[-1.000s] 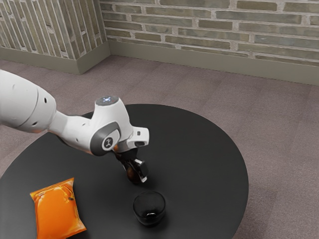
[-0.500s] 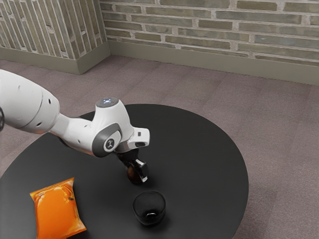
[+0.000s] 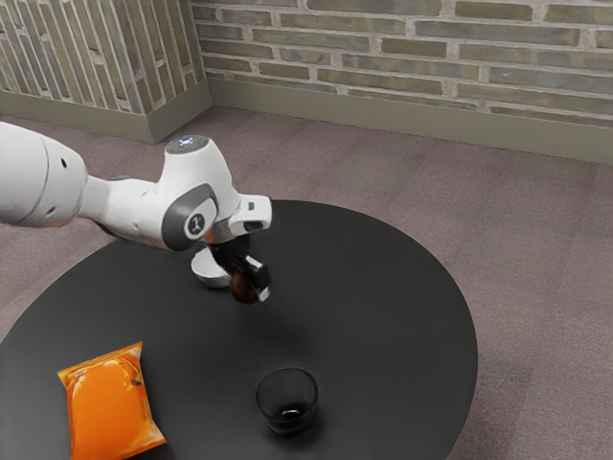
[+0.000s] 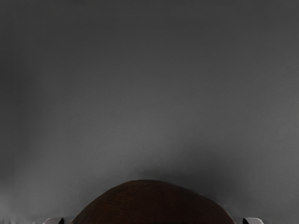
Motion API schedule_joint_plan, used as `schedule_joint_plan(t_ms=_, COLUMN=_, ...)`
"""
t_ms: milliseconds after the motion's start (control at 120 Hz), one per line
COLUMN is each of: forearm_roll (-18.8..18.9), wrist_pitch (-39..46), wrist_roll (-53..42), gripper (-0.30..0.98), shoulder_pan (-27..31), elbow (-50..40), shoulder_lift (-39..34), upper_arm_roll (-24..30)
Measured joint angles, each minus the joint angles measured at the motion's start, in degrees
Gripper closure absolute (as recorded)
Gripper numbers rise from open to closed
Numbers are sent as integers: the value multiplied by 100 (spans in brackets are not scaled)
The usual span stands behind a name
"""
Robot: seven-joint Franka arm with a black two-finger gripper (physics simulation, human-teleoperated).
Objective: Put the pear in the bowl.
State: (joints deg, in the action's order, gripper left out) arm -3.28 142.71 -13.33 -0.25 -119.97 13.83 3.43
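My gripper [image 3: 251, 282] is above the table in the exterior view, shut on the brown pear [image 3: 245, 289], which hangs off the tabletop. In the wrist view the pear [image 4: 152, 205] is a dark brown dome at the lower edge, with a fingertip at each side of it. Behind the hand stands a white bowl [image 3: 208, 269], partly hidden by the gripper. Closer to the camera in the exterior view is a dark glassy bowl [image 3: 287, 401] on the table.
An orange packet [image 3: 110, 402] lies on the round black table [image 3: 383, 316], toward the exterior view's lower left. The table's rounded edge runs along the exterior view's right.
My hand has risen from the tabletop with the pear and shifted slightly toward the exterior view's left. The white bowl behind it has come into sight.
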Motion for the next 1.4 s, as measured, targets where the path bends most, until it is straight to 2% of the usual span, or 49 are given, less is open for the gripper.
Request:
schedule_joint_plan(t_ms=200, forearm_roll=25, wrist_pitch=-1030, wrist_roll=-318, gripper=27, shoulder_pan=11, elbow=1078, shoulder_lift=252, upper_arm_roll=-759)
schedule_joint_plan(t_ms=325, forearm_roll=29, wrist_pitch=-1441, wrist_roll=-589, gripper=26, shoulder_pan=20, elbow=1885, shoulder_lift=819, upper_arm_roll=-1104)
schedule_joint_plan(t_ms=442, forearm_roll=27, wrist_pitch=-1813, wrist_roll=-811, gripper=26, shoulder_pan=18, elbow=2802, shoulder_lift=1508, upper_arm_roll=-1264)
schedule_joint_plan(t_ms=717, forearm_roll=11, wrist_pitch=-2290, wrist_roll=-1195, gripper=25, shoulder_pan=125, elbow=3968, shoulder_lift=2460, upper_arm_roll=-1306)
schedule_joint_plan(t_ms=967, forearm_roll=-10, wrist_pitch=-2391, wrist_roll=-1421, gripper=25, shoulder_pan=128, elbow=3871, shoulder_lift=2476, upper_arm_roll=-1284)
schedule_joint_plan(t_ms=1183, forearm_roll=-67, wrist_pitch=-2335, wrist_roll=-1564, gripper=10, shoulder_pan=118, elbow=3854, shoulder_lift=2461, upper_arm_roll=-1221)
schedule_joint_plan(t_ms=1300, forearm_roll=-383, wrist_pitch=-2497, wrist_roll=-1545, gripper=6, shoulder_pan=105, elbow=3535, shoulder_lift=1927, upper_arm_roll=-1106)
schedule_joint_plan(t_ms=1400, forearm_roll=-491, wrist_pitch=-2783, wrist_roll=-1449, gripper=4, shoulder_pan=102, elbow=3479, shoulder_lift=1507, upper_arm_roll=-1050)
